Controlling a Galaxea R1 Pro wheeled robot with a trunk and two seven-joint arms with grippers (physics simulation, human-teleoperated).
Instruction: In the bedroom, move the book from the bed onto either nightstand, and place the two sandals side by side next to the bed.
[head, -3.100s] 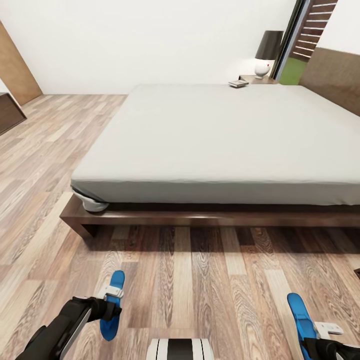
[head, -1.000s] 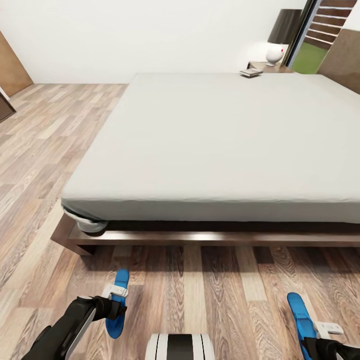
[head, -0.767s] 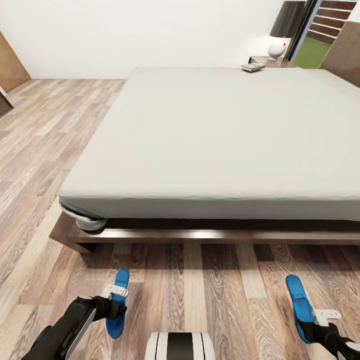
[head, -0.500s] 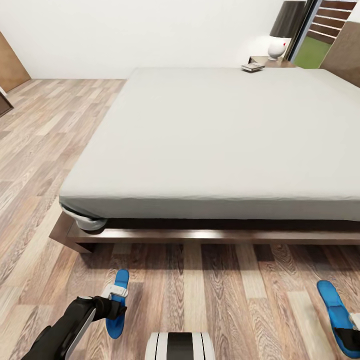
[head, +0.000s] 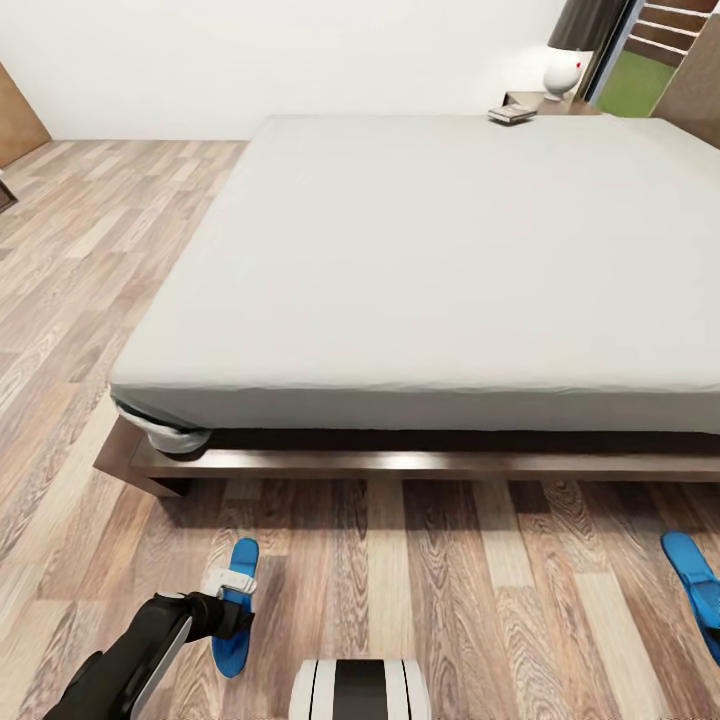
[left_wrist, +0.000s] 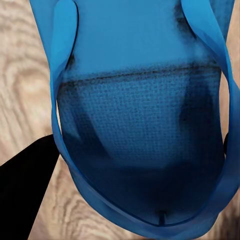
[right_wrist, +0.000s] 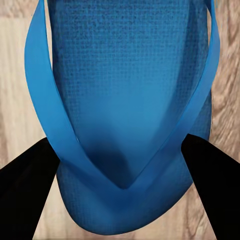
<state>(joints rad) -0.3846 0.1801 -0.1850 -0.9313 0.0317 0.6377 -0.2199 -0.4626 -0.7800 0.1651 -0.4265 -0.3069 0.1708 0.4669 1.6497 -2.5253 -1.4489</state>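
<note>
While we carry both sandals at bed (head: 420, 250) foot: left hand (head: 228, 618) clamped on left sandal (head: 233, 606); right hand (right_wrist: 120, 165) clamped on right sandal (head: 697, 590), well apart. Book (head: 511, 114) on far mattress corner. Next: set pair together on floor.

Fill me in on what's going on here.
The robot stands at the foot of the bed, holding a blue sandal in each gripper above the wood floor. The left gripper grips the left sandal; the right sandal sits at the picture's right edge, clamped between dark fingers in the right wrist view. The book lies on the mattress's far corner, beside the nightstand.
</note>
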